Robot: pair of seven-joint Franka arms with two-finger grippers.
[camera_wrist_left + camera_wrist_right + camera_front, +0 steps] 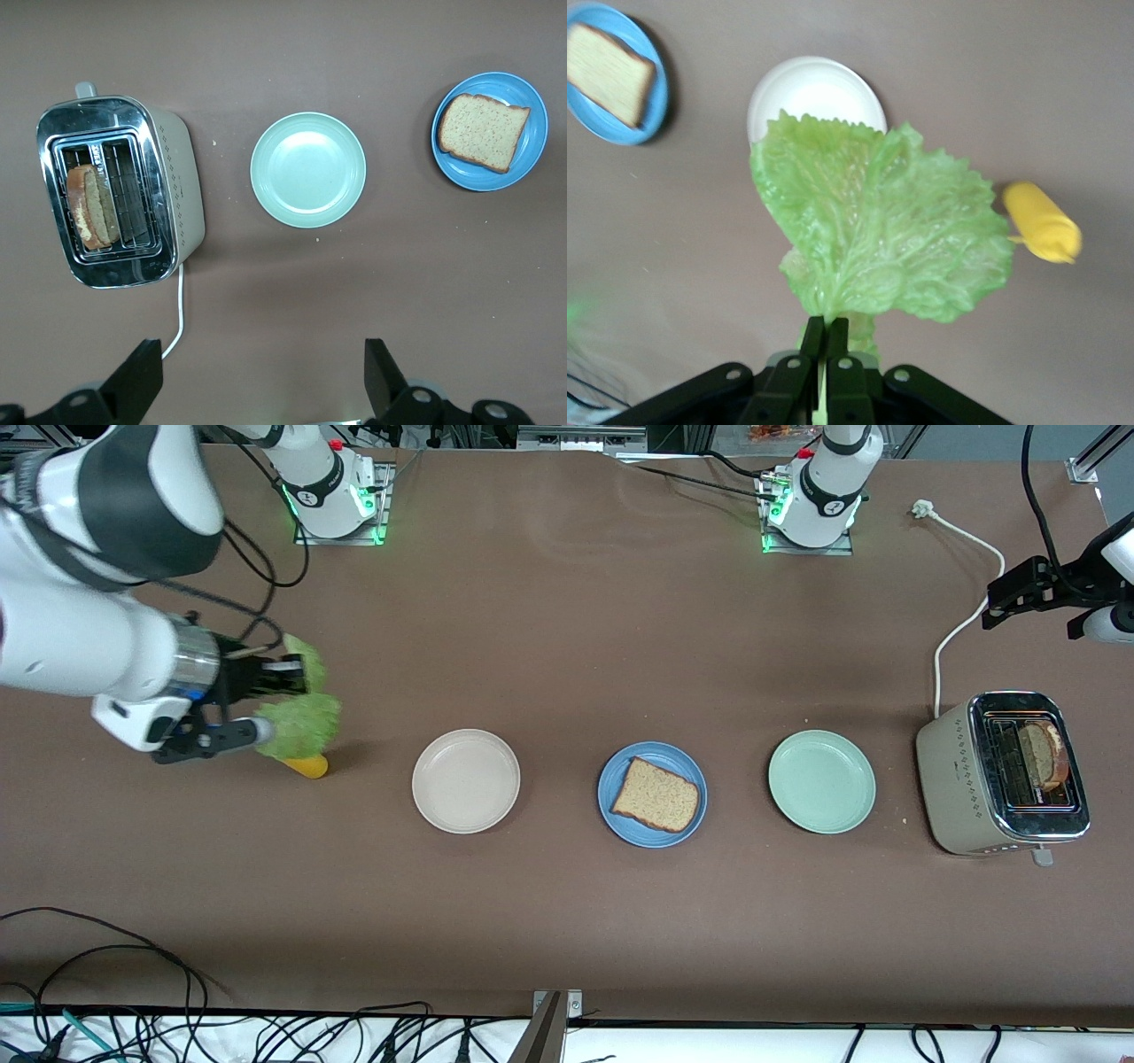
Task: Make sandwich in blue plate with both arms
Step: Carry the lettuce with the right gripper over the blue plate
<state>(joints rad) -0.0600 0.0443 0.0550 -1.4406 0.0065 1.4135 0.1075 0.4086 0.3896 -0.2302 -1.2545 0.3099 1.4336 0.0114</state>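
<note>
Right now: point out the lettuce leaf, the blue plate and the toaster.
lettuce leaf (877,235), right wrist view, middle of the leaf hanging from the shut right gripper (824,341).
blue plate (620,817), front view, bare rim beside the bread slice.
toaster (952,779), front view, beige side wall.

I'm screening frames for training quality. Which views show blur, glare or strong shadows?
Front view: sharp, even light, glare on the toaster top. Left wrist view: sharp, soft shadows beside the mint-green plate. Right wrist view: soft throughout, the lettuce leaf and yellow object blurred, the blue plate casting a dark shadow.
</note>
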